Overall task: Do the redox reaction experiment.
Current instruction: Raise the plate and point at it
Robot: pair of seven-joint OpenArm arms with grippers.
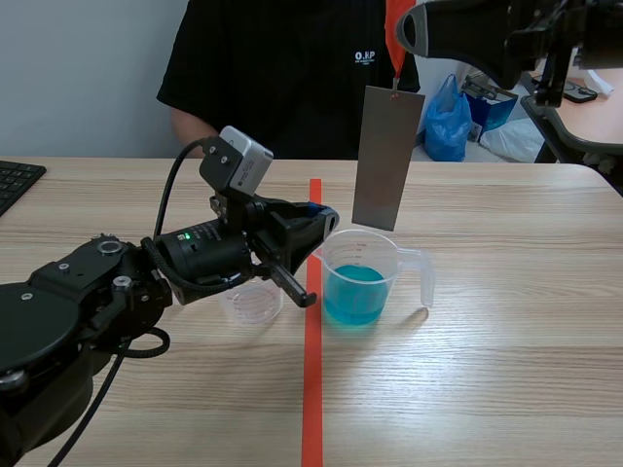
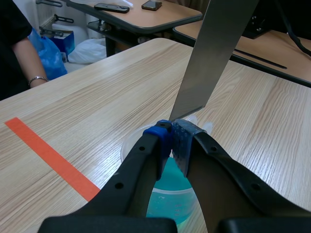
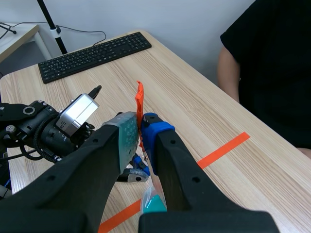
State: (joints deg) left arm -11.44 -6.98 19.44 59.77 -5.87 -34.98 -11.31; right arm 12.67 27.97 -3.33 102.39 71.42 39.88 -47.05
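Note:
A clear measuring beaker (image 1: 375, 277) holding blue liquid (image 1: 354, 292) stands just right of the tape line. My left gripper (image 1: 326, 227) is shut on nothing, just above its near-left rim; in the left wrist view the left gripper's closed, empty fingertips are in front of the beaker. A grey metal plate (image 1: 387, 161) hangs upright over the beaker from an orange strip (image 1: 394, 39). The plate's lower edge (image 2: 188, 109) is just above the rim, clear of the liquid. My raised right gripper (image 3: 141, 124) is shut on the orange strip (image 3: 139, 102).
A small empty clear cup (image 1: 251, 302) sits under my left arm. A person in black (image 1: 282, 78) sits across the table. A keyboard (image 3: 95, 53) lies at the table's far left. A blue bag (image 1: 448, 122) is beyond the table edge.

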